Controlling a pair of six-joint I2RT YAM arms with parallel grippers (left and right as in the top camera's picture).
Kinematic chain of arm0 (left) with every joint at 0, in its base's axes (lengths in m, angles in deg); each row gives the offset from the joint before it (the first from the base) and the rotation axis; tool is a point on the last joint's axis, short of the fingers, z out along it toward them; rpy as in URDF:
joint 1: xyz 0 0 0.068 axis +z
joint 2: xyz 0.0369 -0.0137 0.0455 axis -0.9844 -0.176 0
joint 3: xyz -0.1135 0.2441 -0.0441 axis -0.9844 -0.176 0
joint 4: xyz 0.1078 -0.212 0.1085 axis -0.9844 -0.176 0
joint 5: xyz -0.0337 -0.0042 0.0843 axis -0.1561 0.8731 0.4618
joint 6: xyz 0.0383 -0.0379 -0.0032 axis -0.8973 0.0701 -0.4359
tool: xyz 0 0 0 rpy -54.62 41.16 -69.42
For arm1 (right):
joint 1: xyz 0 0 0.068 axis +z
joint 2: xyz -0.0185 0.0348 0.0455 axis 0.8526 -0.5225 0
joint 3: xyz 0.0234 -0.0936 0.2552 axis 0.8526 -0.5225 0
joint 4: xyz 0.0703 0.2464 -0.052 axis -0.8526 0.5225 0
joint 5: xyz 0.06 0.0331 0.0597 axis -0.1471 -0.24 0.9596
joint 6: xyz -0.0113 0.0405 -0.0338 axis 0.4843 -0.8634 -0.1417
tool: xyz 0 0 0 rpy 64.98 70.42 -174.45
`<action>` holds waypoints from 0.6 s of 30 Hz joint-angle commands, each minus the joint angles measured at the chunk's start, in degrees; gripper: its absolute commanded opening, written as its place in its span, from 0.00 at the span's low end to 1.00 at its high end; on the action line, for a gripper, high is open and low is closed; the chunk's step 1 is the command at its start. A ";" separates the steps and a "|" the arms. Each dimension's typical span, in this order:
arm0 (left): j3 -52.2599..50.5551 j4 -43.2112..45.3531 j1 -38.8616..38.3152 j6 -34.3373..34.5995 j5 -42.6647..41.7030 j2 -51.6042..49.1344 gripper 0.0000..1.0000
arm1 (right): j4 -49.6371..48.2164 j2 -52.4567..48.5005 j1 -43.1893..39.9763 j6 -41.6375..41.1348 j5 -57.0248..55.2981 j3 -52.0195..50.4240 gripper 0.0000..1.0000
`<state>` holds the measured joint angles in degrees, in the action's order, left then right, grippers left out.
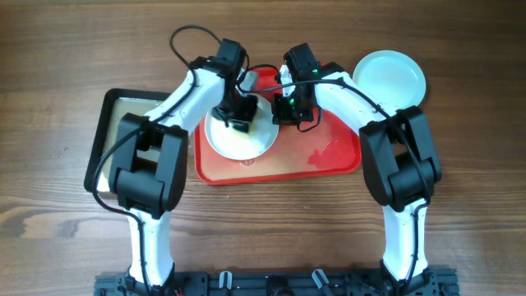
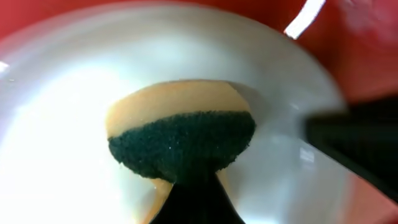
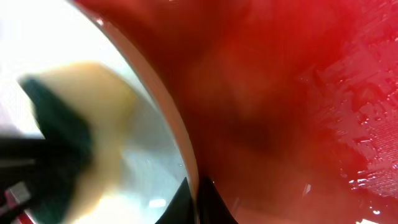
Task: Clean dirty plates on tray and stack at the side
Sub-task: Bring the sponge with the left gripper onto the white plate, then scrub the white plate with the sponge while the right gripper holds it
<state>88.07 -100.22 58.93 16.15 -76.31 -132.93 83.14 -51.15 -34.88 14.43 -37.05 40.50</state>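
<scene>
A white plate (image 1: 246, 141) lies on the left half of the red tray (image 1: 329, 156). My left gripper (image 1: 237, 115) is shut on a sponge (image 2: 180, 134), yellow with a dark green face, and presses it onto the plate (image 2: 56, 137). My right gripper (image 1: 288, 111) is shut on the plate's right rim (image 3: 180, 149), one finger on each side of it. The tray's floor (image 3: 280, 106) shows wet streaks. A pale blue plate (image 1: 389, 78) lies on the table right of the tray. A third plate is not in view.
A smaller black-rimmed tray (image 1: 115, 107) lies left of the red tray, partly under my left arm. Water drops sit on the red tray's right half (image 1: 325, 152). Cables run behind the tray.
</scene>
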 commanded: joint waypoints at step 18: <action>-0.22 0.07 -3.52 8.44 -1.53 -2.29 0.04 | -0.26 -1.81 0.20 1.14 0.90 -1.16 0.04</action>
<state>88.49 -103.91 56.42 42.05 -47.20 -133.59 82.53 -51.33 -35.04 14.19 -35.61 40.19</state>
